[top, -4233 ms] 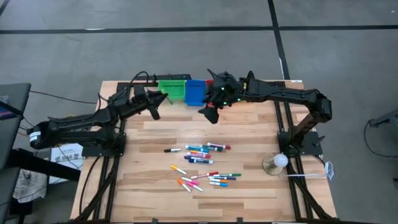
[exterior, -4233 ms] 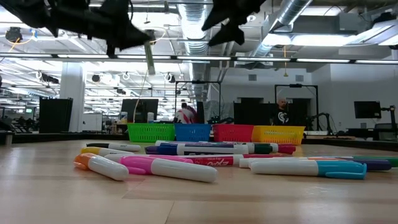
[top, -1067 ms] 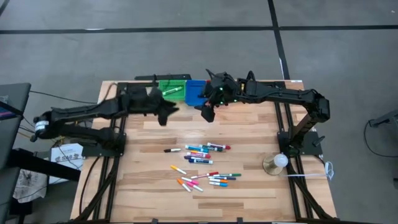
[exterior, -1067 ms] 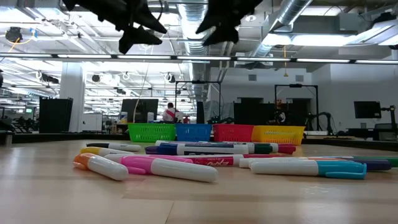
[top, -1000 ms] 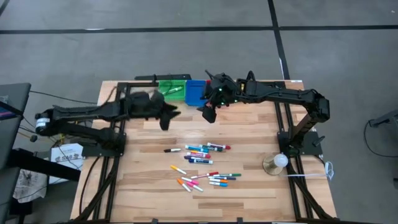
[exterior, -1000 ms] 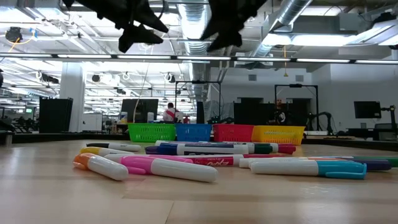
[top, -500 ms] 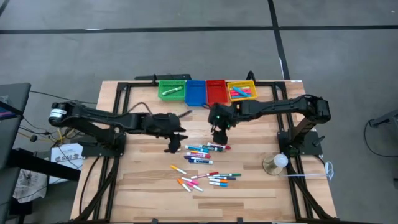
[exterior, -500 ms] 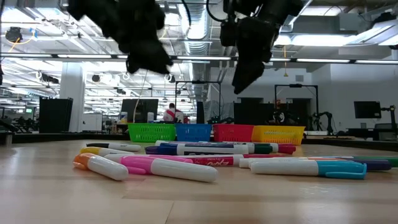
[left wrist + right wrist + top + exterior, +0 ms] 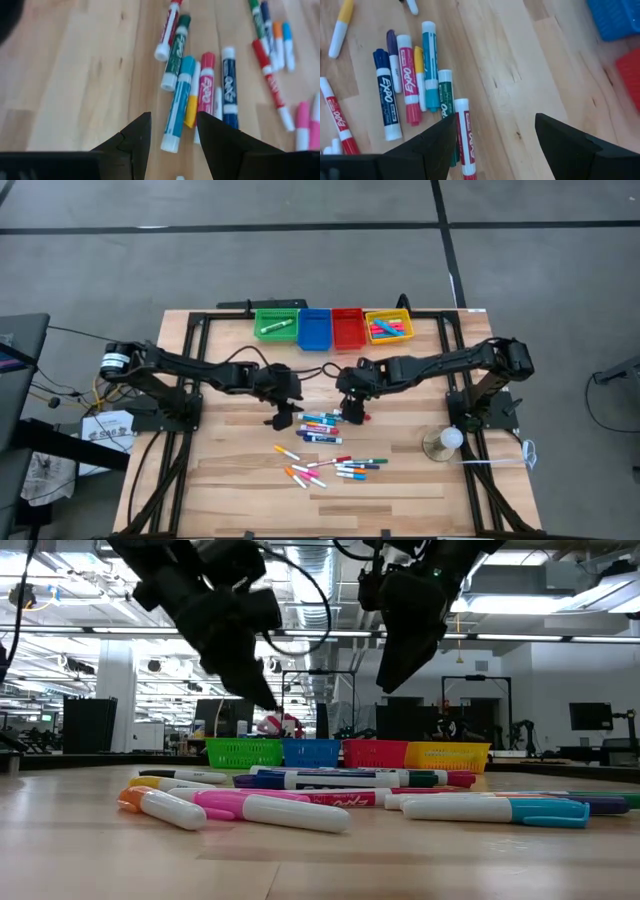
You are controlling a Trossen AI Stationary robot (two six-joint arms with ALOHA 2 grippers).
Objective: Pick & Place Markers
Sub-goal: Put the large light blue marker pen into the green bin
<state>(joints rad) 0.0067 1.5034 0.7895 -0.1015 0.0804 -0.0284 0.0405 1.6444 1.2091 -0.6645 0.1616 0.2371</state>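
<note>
Several markers lie flat in two loose groups at the table's middle: one group [image 9: 326,425] between my grippers, the other [image 9: 330,468] nearer the front edge. My left gripper [image 9: 281,418] hovers open just left of the first group; in its wrist view a teal marker [image 9: 177,102] lies ahead of the gap [image 9: 172,137]. My right gripper [image 9: 352,412] hovers wide open at that group's right end, with a red marker [image 9: 465,135] beside one finger. Both are above the table [image 9: 320,860] and hold nothing.
Four small bins stand in a row at the far edge: green [image 9: 276,327] with one marker in it, blue [image 9: 314,328], red [image 9: 347,328], yellow [image 9: 388,326] with several markers. A round white object [image 9: 446,440] sits at the right, by the right arm's base.
Both grippers have left the bins at the far edge, moved toward the near edge and come down toward the far group of markers, the left one at its left, the right one at its right. No marker on the table has moved.
</note>
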